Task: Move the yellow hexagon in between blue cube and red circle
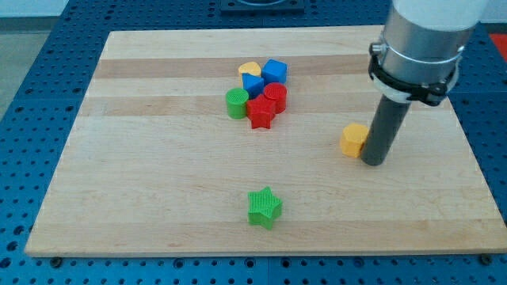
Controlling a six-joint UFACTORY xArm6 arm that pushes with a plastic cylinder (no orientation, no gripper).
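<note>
Wooden board (158, 198) on a blue perforated bench (24, 79), arm's grey housing (424, 39) coming in from the far right. No fingers on this rig, just a dark rod; its tip (374, 162) sits on the board touching the right side of the yellow hexagon (354, 140). So the hexagon is at mid-right, well apart from the cluster at far centre.

Cluster, tightly packed: blue cube (275, 71) at far right of it, second blue block (253, 84) beside it, yellow heart (249, 69) at far left, red circle (275, 96) just in front of the blue cube, red star (261, 113) nearer still, green cylinder (236, 104) on the left. Green star (264, 208) alone near the front edge.

Risks, my read:
- Blue cube and red circle look touching or almost; no gap for the hexagon. Pushing in likely shoves one of them, or the whole cluster shifts.
- Off-centre contact on a hexagon face could make it spin and slip off the rod on the long run left.
- Approach line from the right may hit the red circle first, driving it into the red star.
- Rod is wide, may clip neighbours near the end.

Writing: no brand, label or text readable anywhere.
</note>
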